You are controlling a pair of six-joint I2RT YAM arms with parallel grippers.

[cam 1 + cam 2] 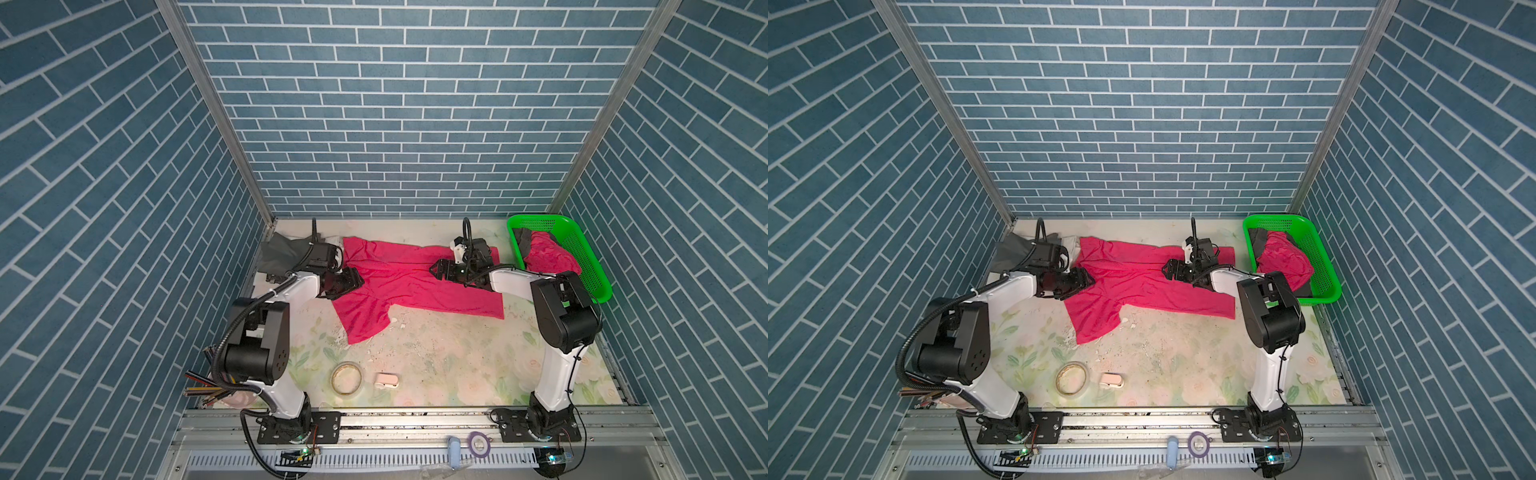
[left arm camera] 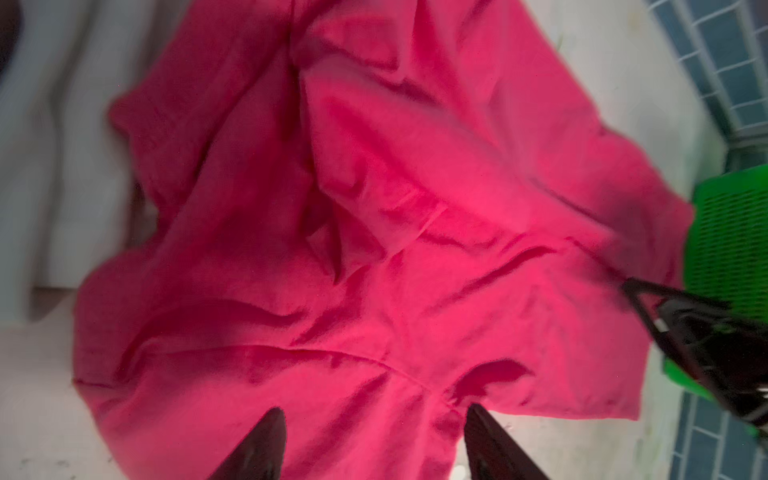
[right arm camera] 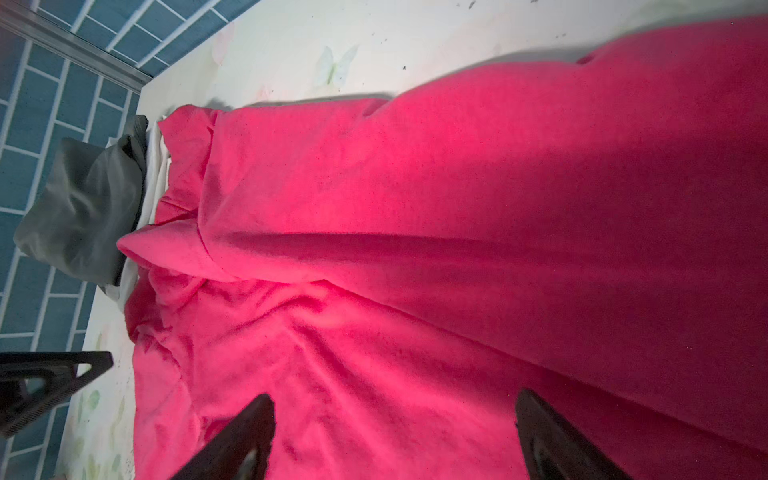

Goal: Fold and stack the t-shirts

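Left tool (image 2: 376, 409) and right tool (image 3: 395, 395) hang released over the spread magenta cloth t-shirt (image 1: 399, 278) beside the bright green plastic mesh basket (image 1: 582, 257), which holds a crumpled magenta shirt (image 1: 548, 257) and a dark grey shirt (image 1: 524, 241).

The white-shelled left arm (image 1: 286, 390) and right arm (image 1: 555, 374) were each fitted with bulky black joint housings. A black corrugated cable (image 1: 227, 334) was run along the left arm, and thin black wires (image 1: 574, 365) were tied to the right. Black base plates (image 1: 328, 424) were fixed with screws. The left pincer (image 2: 374, 415) was tipped with dark tapered fingers (image 2: 262, 444).
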